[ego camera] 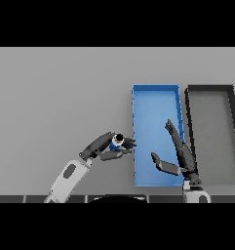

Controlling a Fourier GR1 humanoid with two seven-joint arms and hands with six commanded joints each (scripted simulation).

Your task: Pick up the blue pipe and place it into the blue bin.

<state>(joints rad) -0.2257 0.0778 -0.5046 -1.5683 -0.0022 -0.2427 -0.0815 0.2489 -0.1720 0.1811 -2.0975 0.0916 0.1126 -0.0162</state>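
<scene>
The left hand (110,148) sits just off the left wall of the blue bin (155,88), its fingers and thumb curled round the blue pipe (116,142), which shows only as a small blue body with a pale round end between the dark fingers. The pipe is thus in the grasp and not on the table; whether it is lifted clear of the grey table (55,97) cannot be told from this overhead view. So little of the pipe shows that its long axis is hard to read: the pale round end faces up toward the camera, which suggests it stands roughly on end in the hand, but that is a judgement. The fingertips point right, toward the bin, and reach almost to its near wall, so the bin lies directly to the right of the hand and close by. The relation that matters for the coming move is this short sideways gap: the pipe is outside the bin, just beside its left wall, at about the level of the bin's lower half. The left hand probably needs only to carry it rightward over that wall and let go above the blue floor. The right hand (180,151) is over the bin's lower right part, fingers straight and spread, holding nothing. Beyond the blue bin, to its right and just apart, stands a dark bin (210,88).
</scene>
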